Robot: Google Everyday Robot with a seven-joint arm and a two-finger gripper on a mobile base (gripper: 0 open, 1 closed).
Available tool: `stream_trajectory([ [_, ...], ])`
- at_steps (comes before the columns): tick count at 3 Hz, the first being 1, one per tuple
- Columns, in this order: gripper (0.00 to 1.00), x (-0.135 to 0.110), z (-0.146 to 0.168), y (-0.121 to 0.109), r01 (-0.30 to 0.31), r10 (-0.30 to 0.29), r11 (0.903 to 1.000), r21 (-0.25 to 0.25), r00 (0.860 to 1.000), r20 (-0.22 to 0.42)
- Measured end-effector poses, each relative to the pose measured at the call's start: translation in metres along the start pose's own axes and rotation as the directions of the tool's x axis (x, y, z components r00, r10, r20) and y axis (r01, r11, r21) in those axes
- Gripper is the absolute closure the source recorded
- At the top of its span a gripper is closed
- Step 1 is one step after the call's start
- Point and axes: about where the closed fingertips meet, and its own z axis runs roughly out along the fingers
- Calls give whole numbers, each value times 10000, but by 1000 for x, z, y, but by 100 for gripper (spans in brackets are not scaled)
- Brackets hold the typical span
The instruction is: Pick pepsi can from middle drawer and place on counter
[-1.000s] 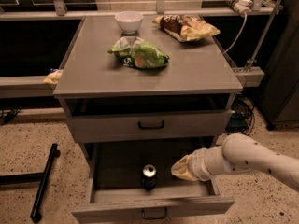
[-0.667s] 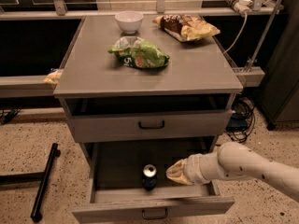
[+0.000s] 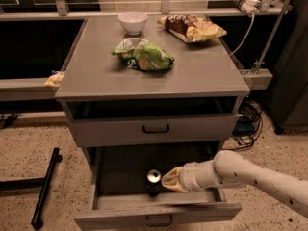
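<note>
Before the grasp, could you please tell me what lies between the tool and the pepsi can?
Nothing: in the camera view, the tool sits inside the middle drawer right beside the pepsi can.

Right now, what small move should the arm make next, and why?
Probably ease the gripper slightly closer, onto the pepsi can: it sits right beside the upright can in the open middle drawer, not visibly around it.
</note>
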Motion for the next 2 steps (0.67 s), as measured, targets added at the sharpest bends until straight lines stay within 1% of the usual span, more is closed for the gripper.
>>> stream_trajectory([
  [1,28,0,13,-4,196,-192,9997,-141,9994,290],
  [2,18,0,21,-11,383,-373,9991,-168,9977,558],
])
